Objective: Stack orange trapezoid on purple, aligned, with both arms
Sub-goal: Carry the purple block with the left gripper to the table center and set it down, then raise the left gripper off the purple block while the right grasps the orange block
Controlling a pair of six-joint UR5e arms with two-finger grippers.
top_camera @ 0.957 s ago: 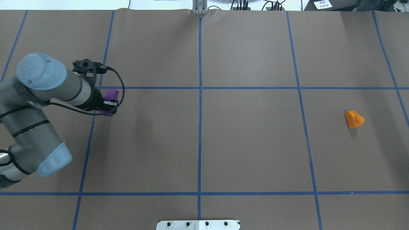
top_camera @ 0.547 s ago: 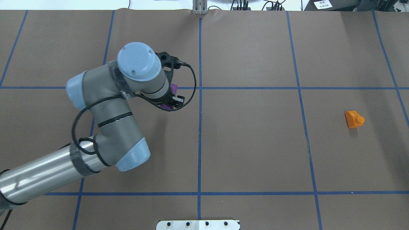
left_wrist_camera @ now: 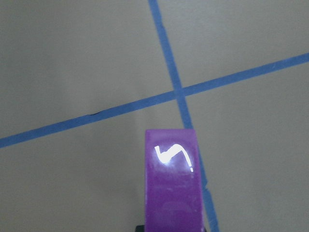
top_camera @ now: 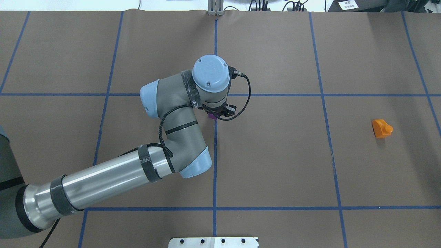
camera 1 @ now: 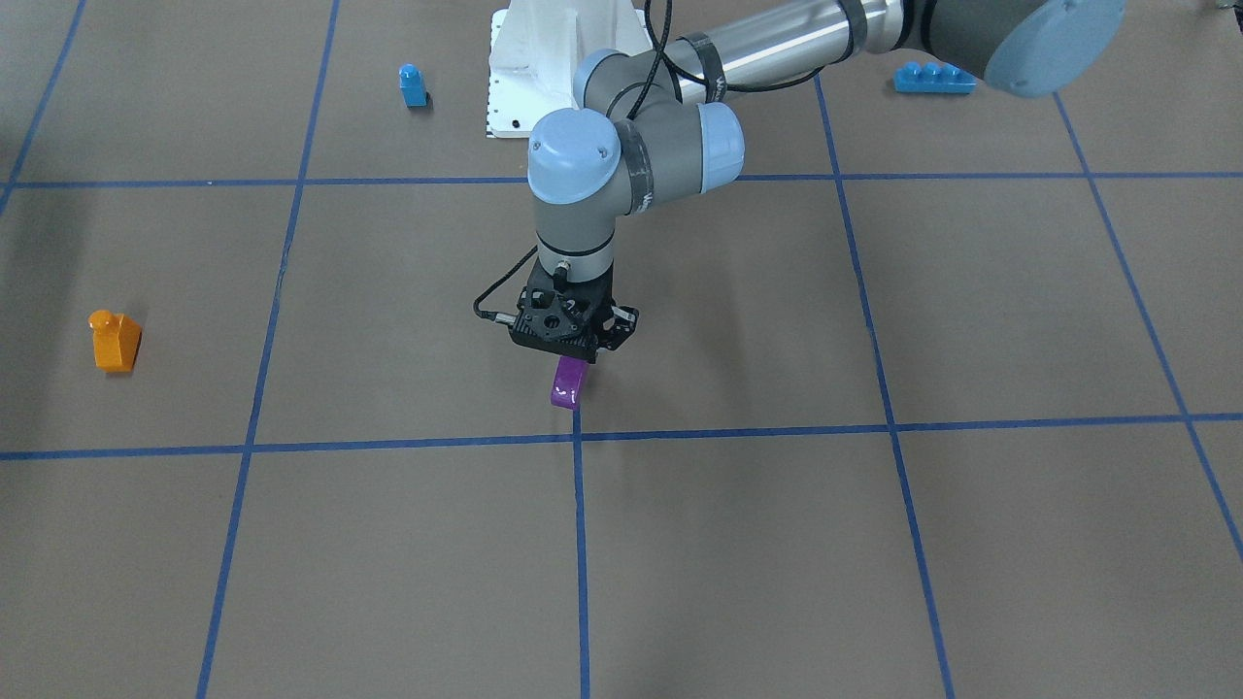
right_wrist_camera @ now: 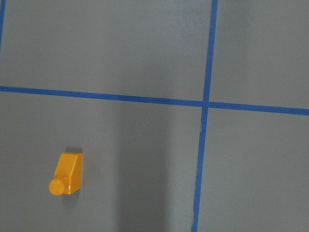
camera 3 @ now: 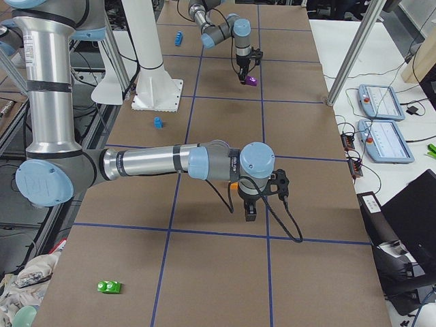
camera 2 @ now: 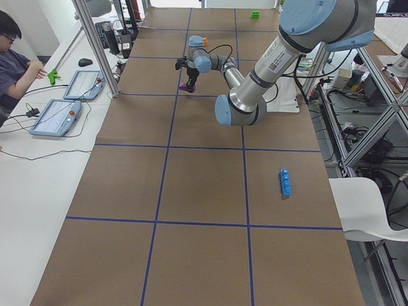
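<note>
The purple brick (camera 1: 568, 382) hangs from my left gripper (camera 1: 573, 357), which is shut on it, just above the tape crossing at the table's middle. It also shows in the left wrist view (left_wrist_camera: 173, 186) and as a sliver under the wrist in the overhead view (top_camera: 212, 117). The orange trapezoid (top_camera: 381, 128) lies on its side far out on my right half, alone (camera 1: 116, 340) (right_wrist_camera: 67, 173). My right gripper (camera 3: 250, 210) shows only in the exterior right view, near the orange trapezoid; I cannot tell whether it is open or shut.
A small blue single-stud brick (camera 1: 413, 84) and a long blue four-stud brick (camera 1: 934, 78) lie near the white robot base plate (camera 1: 515, 97). A green brick (camera 3: 109, 287) lies at the table's right end. An operator (camera 2: 16, 57) sits beside the table.
My left arm has swung from the table's left side to its middle, carrying the purple brick. The orange trapezoid has not moved.
</note>
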